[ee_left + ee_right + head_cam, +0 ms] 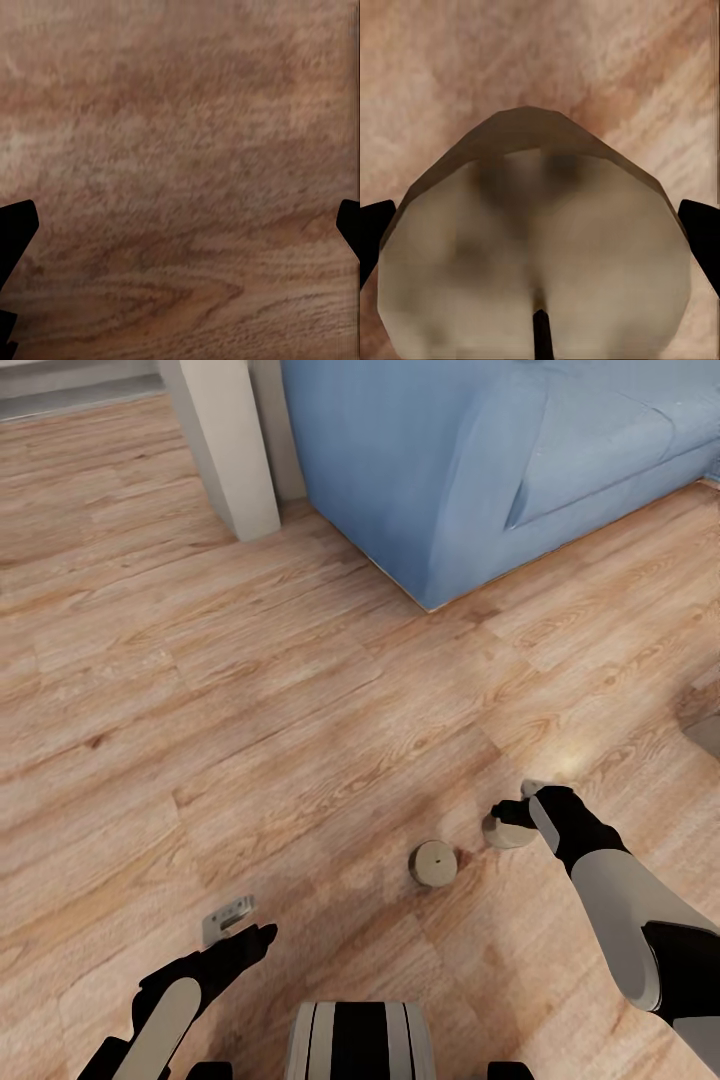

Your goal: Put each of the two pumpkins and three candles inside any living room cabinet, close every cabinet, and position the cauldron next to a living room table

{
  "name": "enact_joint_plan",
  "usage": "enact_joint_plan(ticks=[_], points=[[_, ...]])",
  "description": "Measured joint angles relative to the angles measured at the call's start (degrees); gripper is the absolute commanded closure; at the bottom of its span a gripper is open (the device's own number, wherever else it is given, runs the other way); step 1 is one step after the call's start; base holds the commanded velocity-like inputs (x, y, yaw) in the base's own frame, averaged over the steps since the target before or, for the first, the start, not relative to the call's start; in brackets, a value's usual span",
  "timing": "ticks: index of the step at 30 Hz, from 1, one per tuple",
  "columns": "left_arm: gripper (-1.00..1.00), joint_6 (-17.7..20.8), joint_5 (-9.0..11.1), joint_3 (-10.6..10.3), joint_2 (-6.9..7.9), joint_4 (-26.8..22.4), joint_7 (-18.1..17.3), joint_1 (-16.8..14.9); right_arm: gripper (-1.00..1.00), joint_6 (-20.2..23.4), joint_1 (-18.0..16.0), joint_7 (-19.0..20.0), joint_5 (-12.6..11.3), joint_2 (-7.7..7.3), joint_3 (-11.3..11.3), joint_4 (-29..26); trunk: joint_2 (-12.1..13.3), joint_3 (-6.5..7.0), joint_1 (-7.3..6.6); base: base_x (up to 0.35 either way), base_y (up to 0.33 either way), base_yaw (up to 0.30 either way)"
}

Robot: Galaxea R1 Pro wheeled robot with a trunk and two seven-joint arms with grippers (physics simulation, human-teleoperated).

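Two short beige candles were seen on the wooden floor. The right gripper was lowered over one candle; the other candle stood near it, off to the side and apart from the jaws. In the right wrist view the candle sat between the jaws, its dark wick visible on the pale top, with the two dark fingertips at either edge of it. The jaws were spread wide, and contact with the candle could not be confirmed; nothing was judged to be held yet.

The left gripper hung low over bare floor, with its fingertips at the frame edges, so its jaws were spread wide and empty.

The step in hand was judged to be the pickup of the candle under the right jaws. For a clean grasp, the jaws should be brought down far enough that the pads meet the candle's side wall, not its top rim, and kept centred so both pads touch together. A short round body was expected to slip or tip if pinched off-centre. The close should be slow, then the lift straight up. The neighbouring candle was close enough to be knocked, so any sideways sweep was to be avoided.

A blue sofa and a pale pillar stood well beyond the jaws. A cabinet was not identified here.
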Motion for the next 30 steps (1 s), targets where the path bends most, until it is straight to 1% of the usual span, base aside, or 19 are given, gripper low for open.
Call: enact_joint_plan(ticks=[10, 14, 16, 19, 20, 21, 23, 25, 27, 28, 29, 30], points=[[-1.00, 0.02, 0.00, -0.02, -0.17, 0.08, -0.03, 0.00, 1.00, 0.00, 0.01, -0.01, -0.02, 0.00, 0.06, -0.08, 0.00, 0.01, 0.01, 0.000, 0.000, 0.000], [-1.00, 0.01, 0.02, -0.15, -0.37, 0.03, -0.04, -0.01, 1.00, 0.00, 0.01, 0.03, -0.01, -0.09, -0.04, -0.36, 0.05, 0.89, -0.10, 0.000, 0.000, 0.000], [-1.00, 0.01, 0.00, -0.53, -0.46, 0.00, -0.04, -0.18, 1.00, 0.06, 0.06, 0.06, -0.01, -0.18, -0.05, -1.28, 0.08, 1.33, -0.16, 0.000, 0.000, 0.000], [-1.00, 0.03, -0.74, -2.61, -0.68, -0.02, -0.09, -1.80, 1.00, 2.16, 0.96, 0.06, 0.03, -0.33, -0.13, -6.32, 0.12, 2.00, -0.24, 0.000, 0.000, 0.000], [-1.00, 0.04, -0.99, -3.35, -0.77, 0.01, -0.11, -2.59, 1.00, 3.34, 1.55, 0.06, 0.06, -0.37, -0.18, -8.30, 0.13, 2.22, -0.26, 0.000, 0.000, -0.007], [-1.00, 0.05, -1.32, -5.10, -1.14, 0.11, -0.13, -4.51, 1.00, 6.65, 3.32, 0.06, 0.10, -0.53, -0.28, -13.34, 0.14, 2.45, -0.29, 0.000, 0.000, -0.064], [-1.00, 0.99, -1.68, -9.00, -2.51, 0.69, -0.14, -9.19, 1.00, 14.59, 8.43, 0.08, -0.01, -0.87, -0.48, -27.44, 0.17, 2.89, -0.34, 0.000, 0.000, -0.152], [-1.00, 2.84, -1.88, -10.48, -3.48, 1.44, -0.05, -11.51, 1.00, 18.10, 11.01, 0.10, -0.22, -0.96, -0.55, -34.40, 0.20, 3.33, -0.39, 0.000, 0.000, -0.204], [-1.00, 5.88, -2.06, -12.13, -6.12, 3.48, 0.05, -15.02, 1.00, 22.44, 14.84, 0.14, -0.25, -1.03, -0.58, -44.66, 0.22, 3.78, -0.45, 0.000, 0.000, -0.247], [-1.00, 6.95, -2.32, -12.83, -7.60, 5.16, 0.05, -17.02, 1.00, 22.83, 16.63, 0.16, -0.30, -1.02, -0.47, -48.68, 0.24, 4.00, -0.47, 0.000, 0.000, -0.258], [-1.00, 7.46, -2.63, -13.32, -8.27, 6.11, 0.05, -18.05, 1.00, 22.84, 17.48, 0.15, -0.41, -1.02, -0.43, -50.47, 0.25, 4.21, -0.49, 0.000, 0.000, -0.265], [-1.00, 8.31, -3.40, -14.64, -9.21, 7.97, 0.04, -19.94, 1.00, 22.84, 18.83, 0.16, -0.42, -1.02, -0.36, -53.48, 0.27, 4.44, -0.52, 0.000, 0.000, -0.268]])
